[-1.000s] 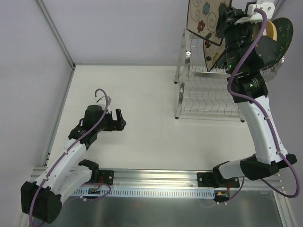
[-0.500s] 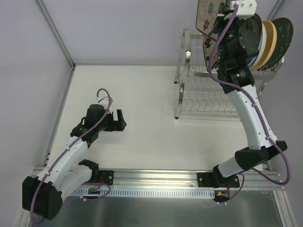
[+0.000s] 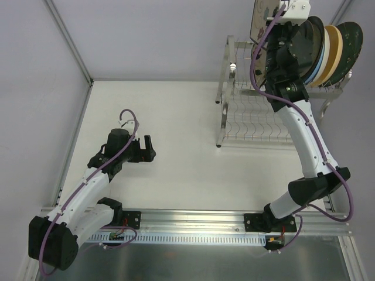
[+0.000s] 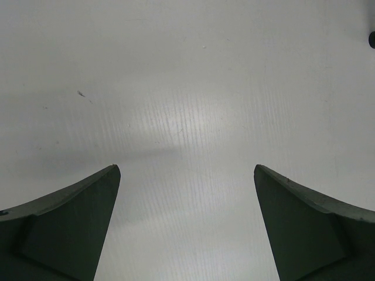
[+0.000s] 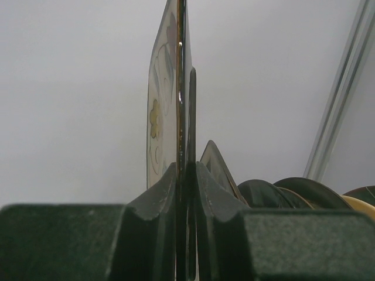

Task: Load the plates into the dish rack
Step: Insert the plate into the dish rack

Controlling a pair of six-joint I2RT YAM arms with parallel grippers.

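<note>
Now right jaws pinch the floral plate [image 5: 164, 111] at the rack [image 3: 252, 126]; next, probably lower it into a slot. Left jaws gape empty.

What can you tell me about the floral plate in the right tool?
The floral plate is cream with a dark rim and painted flowers and swirls, glossy like glazed ceramic. It stands on edge, pinched at its rim by the right tool, shut on it. It is over the far end of the dish rack, left of the plates standing there; contact with them or the rack cannot be judged.
</note>
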